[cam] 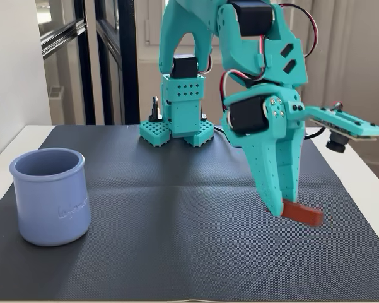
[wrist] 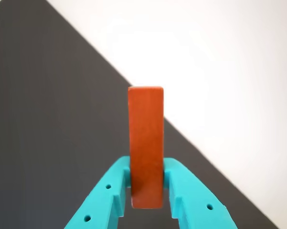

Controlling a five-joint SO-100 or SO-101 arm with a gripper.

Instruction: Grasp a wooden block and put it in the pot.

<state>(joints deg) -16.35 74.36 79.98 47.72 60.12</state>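
Observation:
The red-brown wooden block is held between my teal gripper's two fingers, sticking out past the tips. In the fixed view the gripper points down at the right of the mat, shut on the block, which juts out to the right just above the mat. The periwinkle-blue pot stands upright at the mat's left side, far from the gripper. It is out of the wrist view.
A dark ribbed mat covers a white table. The arm's teal base stands at the mat's far edge. A window frame and wall are behind.

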